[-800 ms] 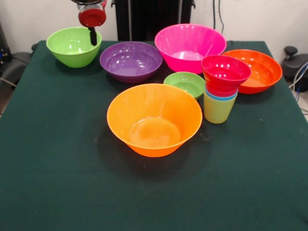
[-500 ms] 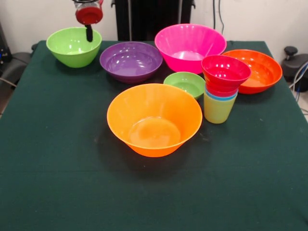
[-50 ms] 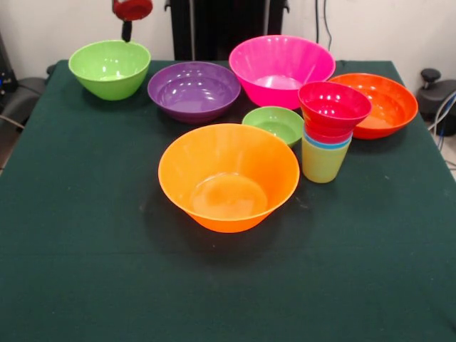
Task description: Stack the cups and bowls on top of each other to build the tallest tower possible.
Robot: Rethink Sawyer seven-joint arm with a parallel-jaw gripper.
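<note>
- At the top left edge, the gripper [image 3: 128, 21] hangs just above the lime green bowl [image 3: 109, 68]; I cannot tell how its jaws stand.
- Bowls look light, stiff and glossy, likely slippery; the thin rim seems the best hold.
- Right of centre, well apart from the gripper, the tower [image 3: 329, 135] stands: yellow-green cup [image 3: 322, 163] lowest, small red bowl [image 3: 334, 105] on top.

You are looking at a robot lab or test room — a tabletop [image 3: 71, 271] covered with dark green cloth, a plain white wall [image 3: 399, 28] behind, loose cables [image 3: 322, 25] hanging there, and black equipment [image 3: 217, 28] at the back.
</note>
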